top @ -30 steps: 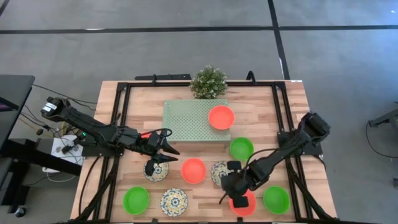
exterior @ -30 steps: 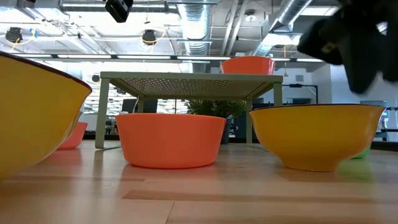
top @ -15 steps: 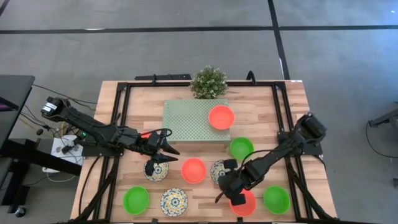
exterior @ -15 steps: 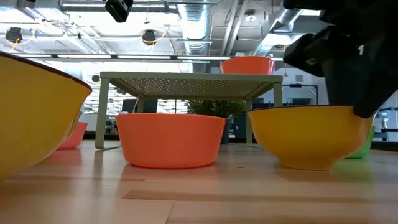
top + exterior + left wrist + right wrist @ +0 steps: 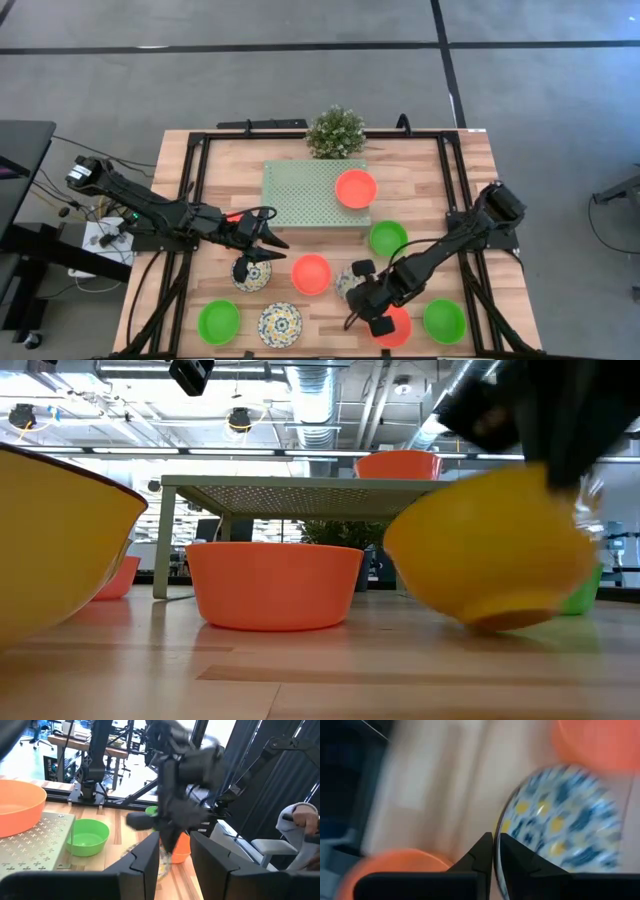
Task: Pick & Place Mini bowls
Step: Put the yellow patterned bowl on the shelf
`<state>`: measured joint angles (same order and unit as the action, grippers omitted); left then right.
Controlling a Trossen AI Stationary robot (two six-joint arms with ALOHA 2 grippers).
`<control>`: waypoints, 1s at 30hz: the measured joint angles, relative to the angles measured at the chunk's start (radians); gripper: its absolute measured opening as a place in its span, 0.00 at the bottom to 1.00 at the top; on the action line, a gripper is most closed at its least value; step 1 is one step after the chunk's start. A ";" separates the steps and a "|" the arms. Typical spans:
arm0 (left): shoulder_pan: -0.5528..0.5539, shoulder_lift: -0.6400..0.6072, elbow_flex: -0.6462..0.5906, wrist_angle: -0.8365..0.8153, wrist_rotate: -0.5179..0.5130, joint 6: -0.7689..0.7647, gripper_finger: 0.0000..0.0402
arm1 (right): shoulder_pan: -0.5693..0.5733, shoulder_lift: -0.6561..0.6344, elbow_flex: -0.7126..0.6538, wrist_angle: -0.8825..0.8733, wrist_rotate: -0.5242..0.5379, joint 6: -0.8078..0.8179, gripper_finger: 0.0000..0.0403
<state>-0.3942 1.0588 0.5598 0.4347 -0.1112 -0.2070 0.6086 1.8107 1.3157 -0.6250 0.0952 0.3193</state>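
Note:
My right gripper [image 5: 363, 291] is shut on a white mini bowl with a blue-yellow pattern [image 5: 349, 282], yellow outside [image 5: 480, 550], near the table's front right. My left gripper [image 5: 175, 865] stands open and level above the table's left half [image 5: 272, 232], holding nothing, over another patterned bowl [image 5: 252, 276]. Standing on their bases on the table are orange bowls [image 5: 311, 274] [image 5: 396, 328], green bowls [image 5: 388, 239] [image 5: 219, 321] [image 5: 444, 321] and a patterned one [image 5: 280, 324]. One orange bowl [image 5: 356, 188] stands on the pale green platform [image 5: 300, 195]. My right gripper holds the patterned bowl by its rim [image 5: 496, 827] on the side toward the table's right edge, one finger inside the bowl and one outside. The fingers come slanting down from the right. The bowl is tilted, held side raised, its foot [image 5: 505, 622] low at the table.
A small bushy plant [image 5: 335, 132] stands at the far edge behind the platform. Black frame rails [image 5: 195, 180] run along the table's left and right sides. Bare wood lies between the platform and the right rail [image 5: 420, 185].
My right gripper has come down toward the table's left onto the patterned bowl's right rim, rolled a little and taken hold. The bowl, flat on the table before, is now tipped, its right side lifted and its foot still low.

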 joint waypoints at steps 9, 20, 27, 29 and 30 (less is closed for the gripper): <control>0.000 0.009 -0.002 0.000 0.000 0.000 0.28 | -0.007 -0.032 0.143 -0.061 0.036 -0.210 0.01; -0.033 0.009 -0.002 0.000 -0.001 -0.007 0.28 | -0.019 -0.029 0.135 -0.076 -0.006 -0.177 0.07; -0.067 0.009 -0.002 0.000 0.000 -0.008 0.28 | 0.031 0.022 0.121 -0.046 -0.017 -0.054 0.23; -0.075 0.009 -0.001 0.000 0.000 -0.008 0.28 | 0.048 0.041 0.121 -0.020 -0.017 -0.038 0.27; -0.078 0.009 -0.001 0.000 0.000 -0.008 0.28 | 0.056 0.049 0.121 -0.019 -0.017 -0.032 0.29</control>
<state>-0.4725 1.0679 0.5587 0.4351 -0.1115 -0.2146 0.6651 1.8594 1.4368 -0.6442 0.0786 0.2868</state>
